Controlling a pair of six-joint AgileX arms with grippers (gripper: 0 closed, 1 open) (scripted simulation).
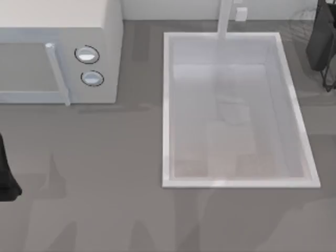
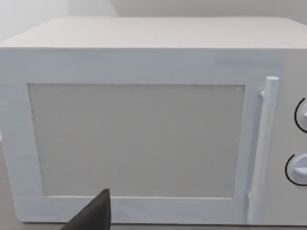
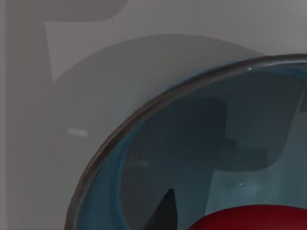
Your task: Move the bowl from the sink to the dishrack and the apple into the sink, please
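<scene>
1. The sink point(image 1: 167, 110) occupies the centre-right of the top view, a white rectangular basin with a raised rim set into the grey counter point(image 1: 105, 157). Its faucet post point(image 1: 226, 18) stands at the upper edge of the basin.
2. A white microwave point(image 1: 58, 47) with two round knobs point(image 1: 87, 54) sits on the counter at the upper left of the top view, well apart from the sink.
3. The left arm point(image 1: 6, 178) appears as a dark shape at the left edge of the top view. In the left wrist view, a dark tip of the left gripper point(image 2: 93, 215) points toward the microwave door; I cannot tell how its fingers are set.
4. The dishrack is at the upper right corner of the top view, beside the sink's far right corner.
5. In the right wrist view, the bowl point(image 3: 144, 158) lies close under the camera, blue inside with a thin dark rim. A red rounded surface, probably the apple point(image 3: 254, 219), shows at the lower edge, inside the bowl's outline.
6. A dark tip of the right gripper point(image 3: 163, 215) sits over the bowl's interior; its opening cannot be determined.
</scene>
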